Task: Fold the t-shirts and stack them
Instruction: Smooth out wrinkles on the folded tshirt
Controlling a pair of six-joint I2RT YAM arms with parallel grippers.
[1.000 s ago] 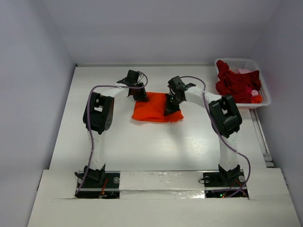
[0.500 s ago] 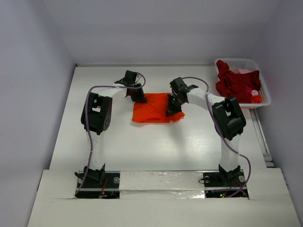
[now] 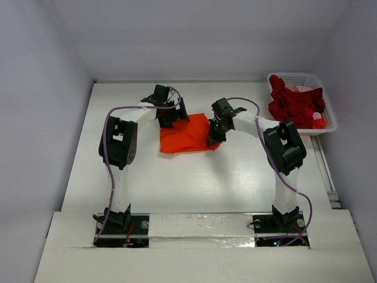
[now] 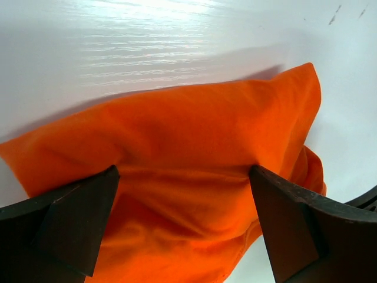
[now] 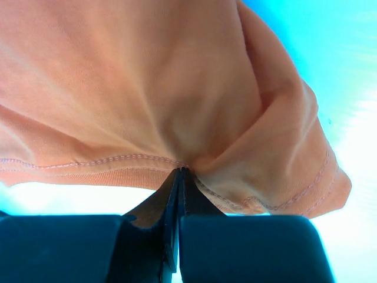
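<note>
Orange cotton, light and limp: the t-shirt (image 3: 184,137) lies bunched on the table's far middle, between the two arms. It will likely sag and slide rather than hold a crease, so it is best pinched at a stitched hem or corner and drawn flat. The right gripper (image 5: 180,175) is clamped on the hem at the shirt's right edge. The left gripper (image 3: 167,117) now stands wide open at the far left corner, where a second ago it was pinched nearly closed. The shirt has crept left and rumpled. Dark red shirts (image 3: 291,105) sit in the basket (image 3: 331,115) at far right.
</note>
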